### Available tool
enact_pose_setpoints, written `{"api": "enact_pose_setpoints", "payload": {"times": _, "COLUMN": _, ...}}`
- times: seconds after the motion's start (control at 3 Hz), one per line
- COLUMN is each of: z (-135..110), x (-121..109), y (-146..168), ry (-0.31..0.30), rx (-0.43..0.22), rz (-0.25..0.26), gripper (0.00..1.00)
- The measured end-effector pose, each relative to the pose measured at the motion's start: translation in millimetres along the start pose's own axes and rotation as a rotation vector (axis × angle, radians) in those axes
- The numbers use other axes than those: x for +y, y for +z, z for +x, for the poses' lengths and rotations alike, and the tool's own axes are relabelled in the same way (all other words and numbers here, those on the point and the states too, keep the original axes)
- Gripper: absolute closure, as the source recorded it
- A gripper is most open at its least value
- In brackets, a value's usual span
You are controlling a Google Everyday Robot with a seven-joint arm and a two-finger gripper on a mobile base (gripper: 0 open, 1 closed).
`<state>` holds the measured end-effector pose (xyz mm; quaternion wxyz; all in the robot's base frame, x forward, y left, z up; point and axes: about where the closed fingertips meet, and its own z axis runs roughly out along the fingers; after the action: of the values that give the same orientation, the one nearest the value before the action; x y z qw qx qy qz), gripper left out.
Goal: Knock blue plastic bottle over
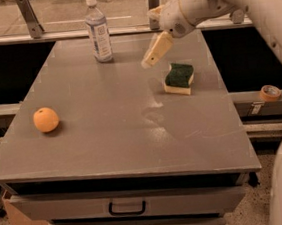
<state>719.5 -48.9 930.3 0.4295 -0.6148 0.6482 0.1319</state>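
The blue plastic bottle stands upright near the table's far edge, left of centre; it is clear and bluish with a white cap and a printed label. My gripper hangs just above the table, to the right of the bottle and a clear gap away from it, pointing down and to the left. It is open and holds nothing. The white arm reaches in from the upper right.
A green and yellow sponge lies right of the gripper. An orange sits at the left of the grey table. A tape roll lies on a ledge to the right. Drawers are below the front edge.
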Motion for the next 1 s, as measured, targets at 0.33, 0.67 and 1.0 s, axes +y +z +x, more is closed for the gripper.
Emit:
{"api": "enact_pose_setpoints", "payload": {"times": 0.33, "z": -17, "x": -33, "y": 58, "ry": 0.098, "rx": -0.132, "rz": 0.065, "gripper": 0.0}}
{"api": "enact_pose_setpoints", "payload": {"times": 0.67, "z": -35, "x": -55, "y": 86, "ry": 0.171, "rx": -0.199, "rz": 0.123, "gripper": 0.0}}
{"api": "enact_pose_setpoints", "payload": {"times": 1.0, "z": -66, "x": -58, "y": 120, "ry": 0.254, "rx": -0.263, "rz": 0.142, "gripper": 0.0}}
